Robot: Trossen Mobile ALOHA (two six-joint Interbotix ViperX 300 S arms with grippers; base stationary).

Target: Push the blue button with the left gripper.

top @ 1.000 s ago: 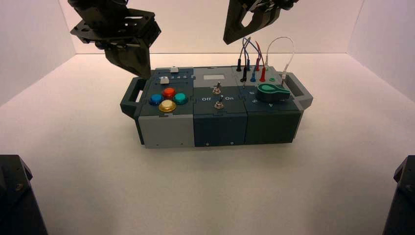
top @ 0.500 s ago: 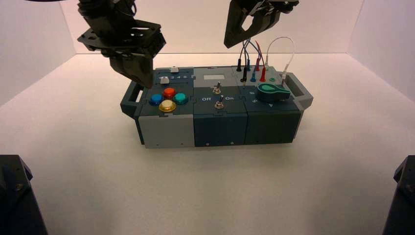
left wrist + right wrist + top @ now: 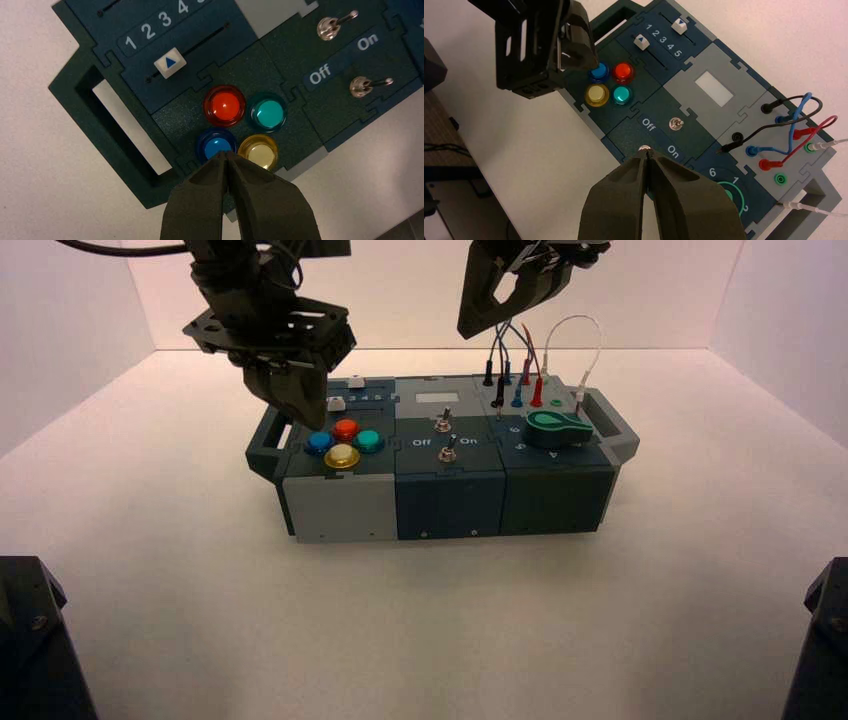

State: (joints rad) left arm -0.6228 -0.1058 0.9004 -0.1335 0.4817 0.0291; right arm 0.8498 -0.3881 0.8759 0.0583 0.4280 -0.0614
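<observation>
The blue button (image 3: pixel 319 443) is the left one of a cluster of coloured dome buttons on the box's left end. In the left wrist view it (image 3: pixel 216 145) lies just beyond my fingertips. My left gripper (image 3: pixel 305 422) is shut and empty, hanging tip-down just above and behind the button; its tips (image 3: pixel 226 155) overlap the button's near edge in its own view. The right wrist view shows it (image 3: pixel 574 55) beside the blue button (image 3: pixel 599 72). My right gripper (image 3: pixel 472 322) is shut and empty, held high above the box's wired part; its tips (image 3: pixel 646 152) hang over the toggle switches.
Red (image 3: pixel 224 105), teal (image 3: pixel 268 112) and yellow (image 3: pixel 258 151) buttons crowd round the blue one. A slider's white knob (image 3: pixel 170 62) and the box's handle (image 3: pixel 122 130) lie close by. Two toggle switches (image 3: pixel 336 26), a green knob (image 3: pixel 552 425) and plugged wires (image 3: pixel 520 360) lie to the right.
My left gripper has moved right and down, from above the box's left end to just over the button cluster. The right arm has not moved.
</observation>
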